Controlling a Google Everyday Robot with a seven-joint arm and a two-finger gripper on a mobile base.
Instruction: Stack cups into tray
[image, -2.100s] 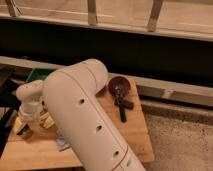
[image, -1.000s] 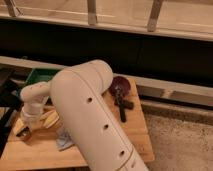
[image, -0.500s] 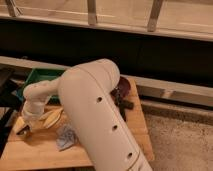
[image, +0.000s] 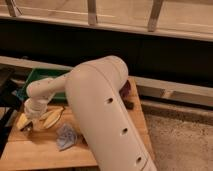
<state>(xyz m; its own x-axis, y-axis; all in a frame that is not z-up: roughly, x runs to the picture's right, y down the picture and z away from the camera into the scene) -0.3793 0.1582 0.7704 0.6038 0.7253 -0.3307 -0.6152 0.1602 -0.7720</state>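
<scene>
As things stand: the gripper (image: 26, 123) hangs low at the left edge of the frame, just above the wooden table (image: 35, 156), in front of the green tray (image: 36, 76).
Jaws: closed up tight; whether anything is pinched in them I can't make out.
Cloth: one light-blue rag (image: 65, 136) lies crumpled-looking on the wood at lower left, near the gripper and outside the tray. Pale yellow shapes (image: 53, 117) sit beside the gripper; I can't tell what they are.
Tray: upper left of the table, partly behind the arm (image: 102, 115).
Risk, blind spot: the bulky arm hides the middle of the table, so any cup there could get swept off.
Risk, grasp: closed jaws coming down on a cup would likely flatten it or push it away.
Risk, clutter: a dark bowl (image: 125, 90) peeks out at the right, close to the elbow.
Change from two seconds ago: the elbow has swung rightwards, covering most of the bowl and uncovering more tray; the gripper has barely shifted.
</scene>
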